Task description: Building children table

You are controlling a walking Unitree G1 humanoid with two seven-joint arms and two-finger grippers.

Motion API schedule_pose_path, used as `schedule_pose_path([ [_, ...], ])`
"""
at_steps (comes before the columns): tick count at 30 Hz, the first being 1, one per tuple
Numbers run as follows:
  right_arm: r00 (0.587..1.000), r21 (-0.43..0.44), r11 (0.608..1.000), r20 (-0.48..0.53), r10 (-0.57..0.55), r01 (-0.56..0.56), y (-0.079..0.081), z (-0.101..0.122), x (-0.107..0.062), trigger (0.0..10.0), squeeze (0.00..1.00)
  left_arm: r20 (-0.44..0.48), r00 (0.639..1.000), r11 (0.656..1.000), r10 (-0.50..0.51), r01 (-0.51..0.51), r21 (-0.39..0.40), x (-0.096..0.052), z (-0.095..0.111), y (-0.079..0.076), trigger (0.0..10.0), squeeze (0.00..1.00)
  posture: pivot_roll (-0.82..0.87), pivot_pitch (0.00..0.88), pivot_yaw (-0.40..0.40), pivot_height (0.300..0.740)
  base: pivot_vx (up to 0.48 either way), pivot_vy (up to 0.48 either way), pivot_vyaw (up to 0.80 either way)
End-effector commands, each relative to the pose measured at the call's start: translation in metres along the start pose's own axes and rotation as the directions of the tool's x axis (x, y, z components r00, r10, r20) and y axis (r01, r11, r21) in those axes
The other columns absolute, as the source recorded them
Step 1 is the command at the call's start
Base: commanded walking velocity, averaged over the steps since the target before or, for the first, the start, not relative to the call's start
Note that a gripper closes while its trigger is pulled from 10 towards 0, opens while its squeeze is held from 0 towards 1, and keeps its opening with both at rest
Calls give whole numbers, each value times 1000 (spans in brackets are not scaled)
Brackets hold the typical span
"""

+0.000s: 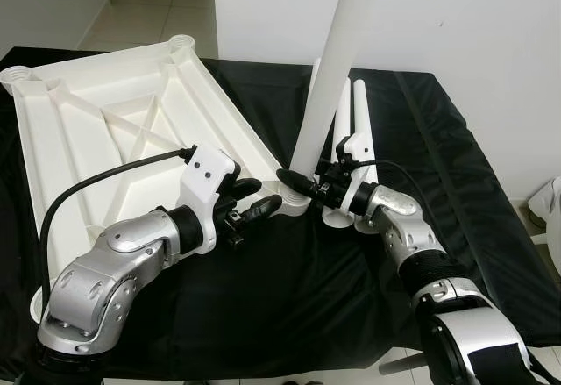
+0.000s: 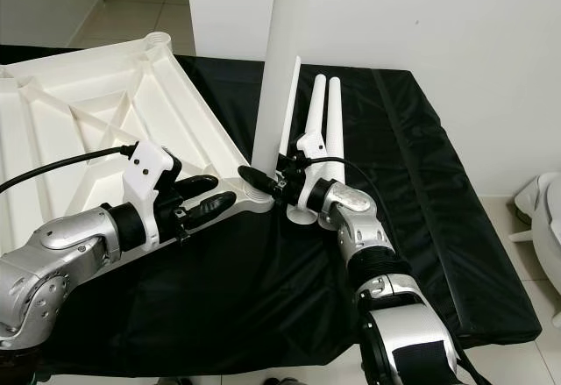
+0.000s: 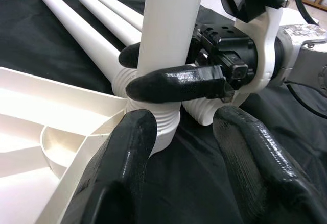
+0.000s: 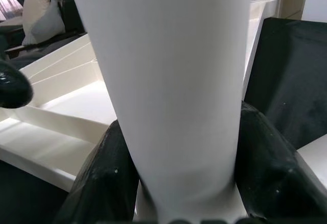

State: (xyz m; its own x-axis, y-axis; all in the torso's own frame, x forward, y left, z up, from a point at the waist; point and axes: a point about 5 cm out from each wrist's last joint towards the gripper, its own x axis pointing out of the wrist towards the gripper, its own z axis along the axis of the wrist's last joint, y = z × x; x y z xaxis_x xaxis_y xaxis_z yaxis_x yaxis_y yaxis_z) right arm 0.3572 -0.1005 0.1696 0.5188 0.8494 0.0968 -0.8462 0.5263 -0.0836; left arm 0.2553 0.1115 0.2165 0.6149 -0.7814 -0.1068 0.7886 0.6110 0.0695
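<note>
Right gripper point(image 1: 298, 181) is clamped around the base of the upright table leg point(image 1: 331, 60), just above its threaded end seated in the corner socket of the inverted tabletop point(image 1: 114, 131). Left gripper point(image 1: 254, 199), fingers apart, hovers beside that socket. Spare legs point(image 1: 358, 113) lie on the black cloth point(image 1: 438, 157). Judgement: hollow plastic, light, stiff, smooth; grip low, near the threads.
</note>
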Motion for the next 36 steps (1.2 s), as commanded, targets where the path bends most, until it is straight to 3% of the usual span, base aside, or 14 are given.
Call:
schedule_pose_path([
  [1, 1000, 40, 999, -10, 19, -18, 6, -6, 1, 10000, 0, 4, 1000, 1000, 30, -30, 1, -1, 1, -2, 10000, 0, 40, 125, -67, 740, 0, 0, 0],
  [9, 1000, 6, 1000, 10, -28, 28, 14, -1, 4, 10000, 0, 5, 1000, 1000, 30, -30, -2, -1, 1, -3, 10000, 0, 41, 119, -77, 740, 0, 0, 0],
  [19, 967, 24, 967, -2, -255, 255, 21, -5, 3, 10000, 0, 0, 999, 999, 39, -39, -5, -2, -1, -1, 10000, 0, 32, 111, -86, 740, 0, 0, 0],
  [29, 940, 30, 940, -18, -341, 341, 24, -7, 0, 10000, 0, -24, 998, 999, 53, -53, 0, -5, -6, 6, 10000, 0, 27, 105, -86, 740, 0, 0, 0],
  [36, 880, 80, 877, -21, -474, 474, 26, -6, 1, 10000, 0, -24, 998, 999, 53, -53, 6, -6, -5, 6, 10000, 0, 28, 107, -86, 740, 0, 0, 0],
])
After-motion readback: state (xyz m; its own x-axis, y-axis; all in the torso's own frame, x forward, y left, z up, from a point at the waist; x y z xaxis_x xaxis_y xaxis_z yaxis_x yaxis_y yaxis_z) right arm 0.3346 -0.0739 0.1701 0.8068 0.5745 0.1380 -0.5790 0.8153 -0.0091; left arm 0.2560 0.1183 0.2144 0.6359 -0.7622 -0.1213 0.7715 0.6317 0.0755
